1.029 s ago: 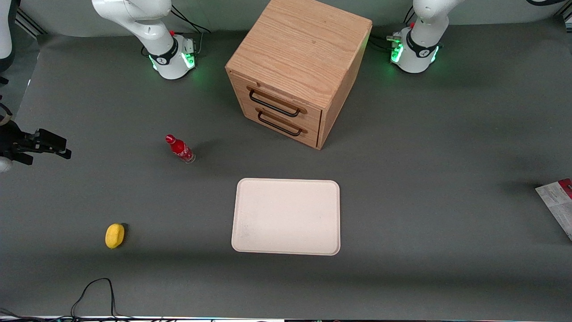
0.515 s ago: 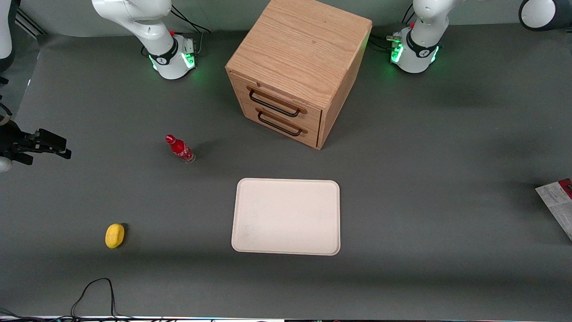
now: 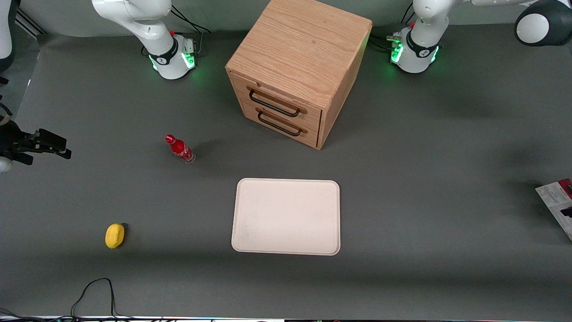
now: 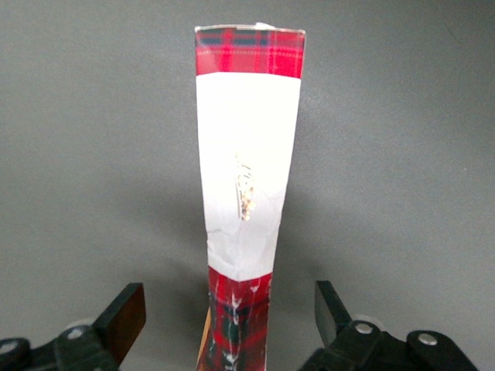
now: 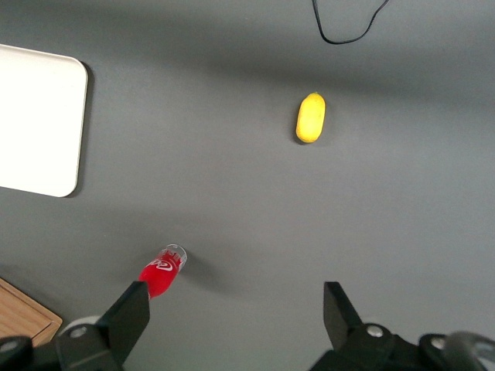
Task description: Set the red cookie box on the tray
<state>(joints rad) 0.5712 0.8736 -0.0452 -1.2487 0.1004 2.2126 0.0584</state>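
— How many of each thing were there?

— One tray (image 3: 286,217), one red cookie box (image 3: 556,205), one wooden drawer cabinet (image 3: 297,69), one small red bottle (image 3: 180,149) and one yellow lemon-shaped object (image 3: 115,235). The box lay on the table well apart from the tray, toward the working arm's end.

— What did one view add?

— The left wrist view alone showed the gripper (image 4: 230,317): fingers spread wide, released, straddling the box's narrow red-and-white edge (image 4: 246,193), apart from both sides. The front view cut the box at its border.

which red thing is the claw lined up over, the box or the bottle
The red cookie box: it sits between the open claw's fingers. The small red bottle stands toward the parked arm's end.
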